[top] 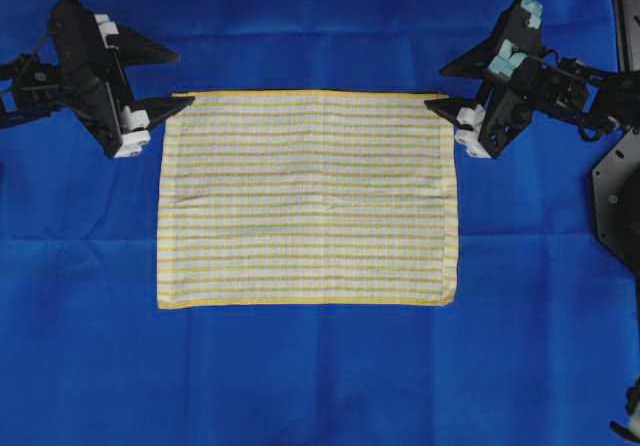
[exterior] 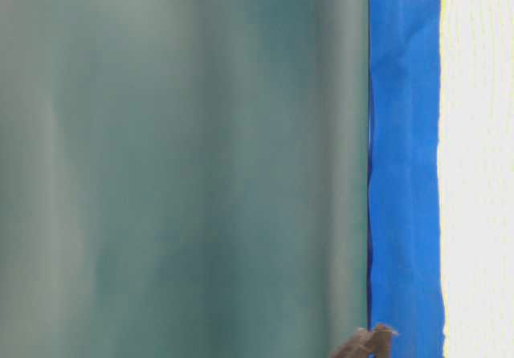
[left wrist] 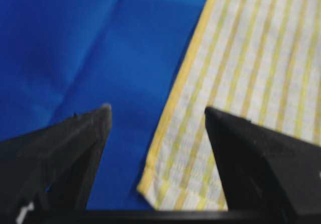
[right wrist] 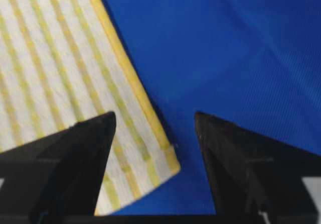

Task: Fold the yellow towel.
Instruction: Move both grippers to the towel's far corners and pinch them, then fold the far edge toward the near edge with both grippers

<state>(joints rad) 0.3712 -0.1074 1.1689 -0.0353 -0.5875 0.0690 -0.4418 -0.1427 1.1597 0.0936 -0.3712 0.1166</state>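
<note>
From here the yellow towel (top: pixel 307 198) lies flat and unfolded on the blue cloth (top: pixel 320 376) over the bench, so no fold is made. At its far corners, I have the left gripper (top: pixel 163 83) and right gripper (top: pixel 452 88) spread wide, holding nothing; grasping and folding remain, I judge.

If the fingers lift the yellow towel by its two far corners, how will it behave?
The towel looks thin and lies flat, so it will probably drape limply. It seems light, likely lifting easily. On the smooth blue cloth it may drag or slide if pushed rather than staying put.
</note>
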